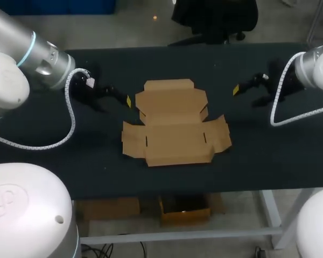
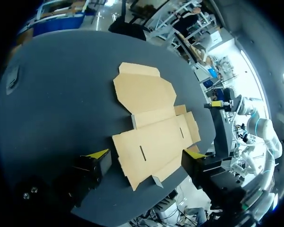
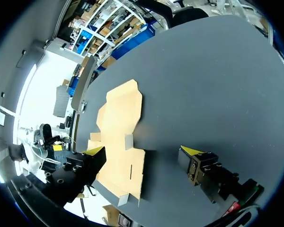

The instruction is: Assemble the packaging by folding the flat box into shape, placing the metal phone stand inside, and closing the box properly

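Nearest you, a bare strip of the dark table (image 1: 97,161) runs along its front edge. The flat box (image 1: 175,126) begins just beyond it, around the table's middle. It lies unfolded on the cloth, tan side up. Its near half is the wide panel, marked by two short slits, with a side flap spread out at each end. Past the fold, the narrower panel with cut-off corners stretches away from you. Level with that panel, your two arms come in from either side. Your left gripper (image 2: 146,154) hangs at the box's left edge with its fingers wide apart and nothing clamped; from its wrist camera a corner of the cardboard shows between the two yellow tips. Your right gripper (image 3: 143,150) sits off the box's right edge, a little clear of it, its fingers likewise spread and holding nothing. Farthest out, the small tuck flap ends the box, with open table behind it.
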You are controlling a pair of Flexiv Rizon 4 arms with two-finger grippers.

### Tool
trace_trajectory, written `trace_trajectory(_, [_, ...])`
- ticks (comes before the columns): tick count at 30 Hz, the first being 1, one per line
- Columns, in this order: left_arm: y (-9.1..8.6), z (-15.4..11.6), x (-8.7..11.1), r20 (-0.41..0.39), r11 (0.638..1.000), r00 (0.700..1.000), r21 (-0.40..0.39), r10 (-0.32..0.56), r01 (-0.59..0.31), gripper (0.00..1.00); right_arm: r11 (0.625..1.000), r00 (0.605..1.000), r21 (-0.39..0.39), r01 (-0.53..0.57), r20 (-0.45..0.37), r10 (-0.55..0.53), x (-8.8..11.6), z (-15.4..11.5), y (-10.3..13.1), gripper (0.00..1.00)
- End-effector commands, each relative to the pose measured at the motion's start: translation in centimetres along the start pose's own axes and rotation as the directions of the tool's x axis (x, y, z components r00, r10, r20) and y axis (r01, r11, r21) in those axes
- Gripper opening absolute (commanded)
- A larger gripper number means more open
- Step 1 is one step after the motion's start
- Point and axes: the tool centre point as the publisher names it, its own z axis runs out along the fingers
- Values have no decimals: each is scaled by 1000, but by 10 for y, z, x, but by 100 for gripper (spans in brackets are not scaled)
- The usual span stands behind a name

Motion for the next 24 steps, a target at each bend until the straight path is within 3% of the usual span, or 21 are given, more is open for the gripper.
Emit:
trace_trajectory(1, [-7, -1, -2, 0, 1000, 1000, -31, 0, 0, 100, 992, 994, 126, 8, -108, 6, -3, 6, 8, 100])
trace_trajectory(14, [-6, 2, 1, -22, 999, 1000, -35, 4, -5, 100, 992, 994, 126, 8, -108, 6, -3, 6, 8, 100])
trace_trajectory(16, [-5, 7, 4, -25, 1000, 1000, -18, 13, -13, 100, 992, 995, 119, -47, -78, 57, -11, 21, 6, 100])
trace_trajectory(18, [-7, 12, 5, -57, 1000, 998, -25, 6, -8, 100, 991, 988, 132, -36, -141, 55, -14, 32, 8, 100])
trace_trajectory(24, [-13, 25, 0, -73, 1000, 997, -28, -8, 6, 100, 986, 989, 165, -28, -136, 50, -6, 54, 18, 100])
